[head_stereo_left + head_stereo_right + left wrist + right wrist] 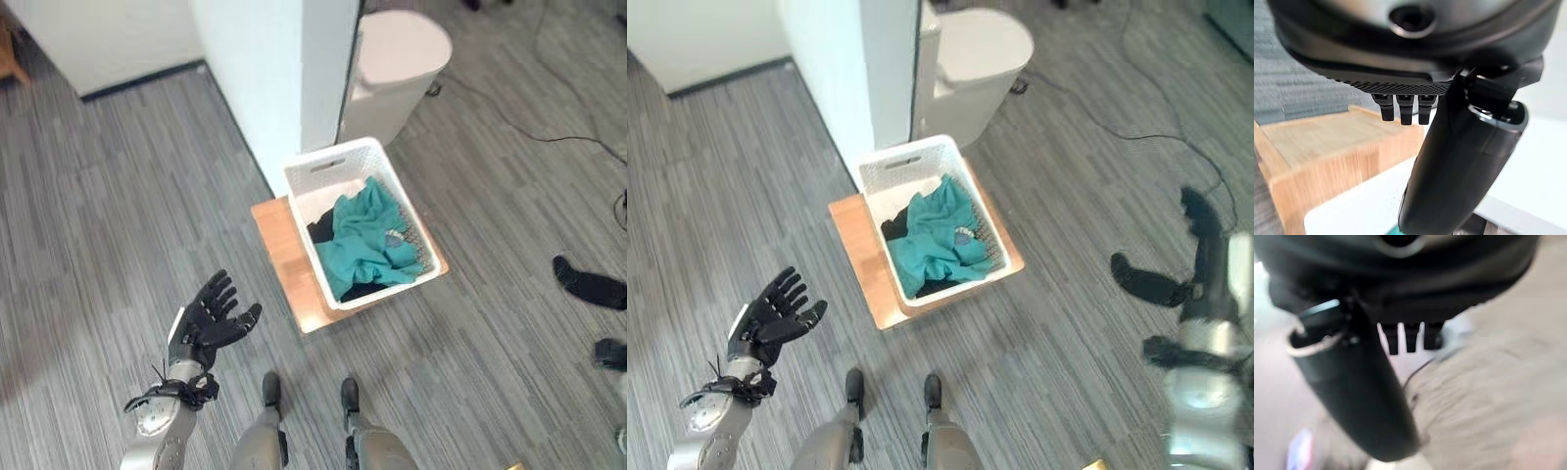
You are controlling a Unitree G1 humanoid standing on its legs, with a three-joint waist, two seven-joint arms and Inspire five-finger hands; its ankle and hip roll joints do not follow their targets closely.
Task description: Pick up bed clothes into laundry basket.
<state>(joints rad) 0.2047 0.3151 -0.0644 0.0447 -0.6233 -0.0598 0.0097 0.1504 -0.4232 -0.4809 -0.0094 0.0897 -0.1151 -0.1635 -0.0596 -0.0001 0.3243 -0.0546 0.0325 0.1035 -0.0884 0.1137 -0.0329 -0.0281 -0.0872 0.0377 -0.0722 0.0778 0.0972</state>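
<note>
A white laundry basket (338,163) stands on a low wooden table (281,253) on the grey floor. Inside it lies a crumpled teal cloth (367,240) on top of a dark garment (321,231). My left hand (212,318) is raised to the basket's lower left, well apart from it. It is open with fingers spread and holds nothing. The left wrist view has its straight fingers (1403,108) over the table (1312,142) and the basket's rim (1359,208). My right hand (1207,279) hangs open and empty far right of the basket.
A white column or wall end (284,69) rises just behind the basket. A white toilet stands behind it to the right. Grey plank floor spreads all around the table.
</note>
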